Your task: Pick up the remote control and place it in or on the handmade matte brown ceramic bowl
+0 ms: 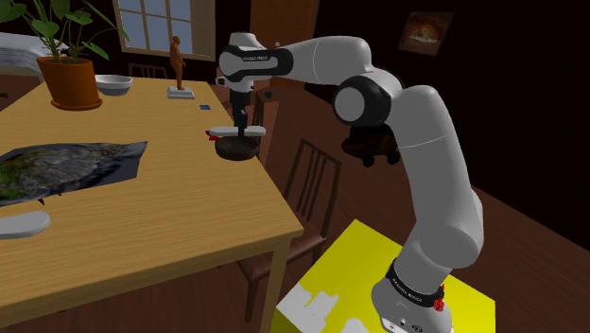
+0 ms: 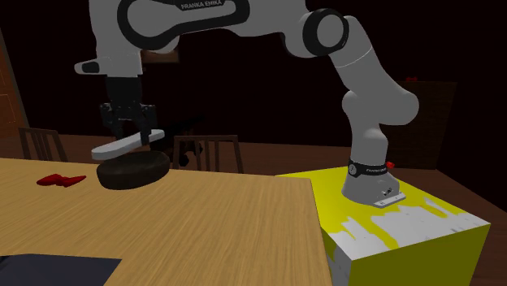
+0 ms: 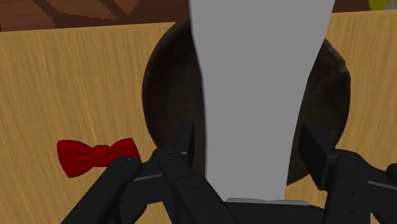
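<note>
- yellow stand (image 1: 350,255) nearest, white arm (image 1: 435,151) rises from it and bends over the table (image 1: 170,218)
- wooden chair (image 1: 312,180) pushed in at the table edge beside the stand
- dark printed sheet (image 1: 66,166) flat on the table, toward the shoulder view's left
- gripper (image 1: 243,119) points straight down over the bowl (image 1: 236,149), close to the table edge on the arm's side
- fingers (image 3: 186,143) slightly spread, one on each side of the remote (image 3: 254,76), thin slit visible between finger and remote, not pinching it
- remote is pale grey, lies across the top of the dark brown bowl at rim level; can't tell if it touches the rim
- red bow (image 3: 95,154) on the table just beside the bowl
- far end: plant pot (image 1: 71,83), white dish (image 1: 113,83) beside it, brown figurine (image 1: 177,61), window (image 1: 156,24) behind
</note>
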Robot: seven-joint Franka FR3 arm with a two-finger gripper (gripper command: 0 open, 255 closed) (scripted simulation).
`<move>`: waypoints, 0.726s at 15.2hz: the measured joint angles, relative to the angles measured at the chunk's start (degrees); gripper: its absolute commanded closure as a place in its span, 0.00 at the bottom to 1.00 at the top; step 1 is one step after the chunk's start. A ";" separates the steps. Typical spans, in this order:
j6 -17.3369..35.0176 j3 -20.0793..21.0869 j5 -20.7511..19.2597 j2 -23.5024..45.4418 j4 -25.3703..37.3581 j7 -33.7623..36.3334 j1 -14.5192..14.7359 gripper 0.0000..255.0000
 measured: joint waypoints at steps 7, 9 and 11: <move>4.66 0.08 0.07 0.67 -4.00 0.06 0.21 1.00; 5.11 0.08 0.08 0.62 -4.49 0.02 0.21 1.00; 5.21 0.08 0.09 0.58 -4.60 -0.02 0.19 1.00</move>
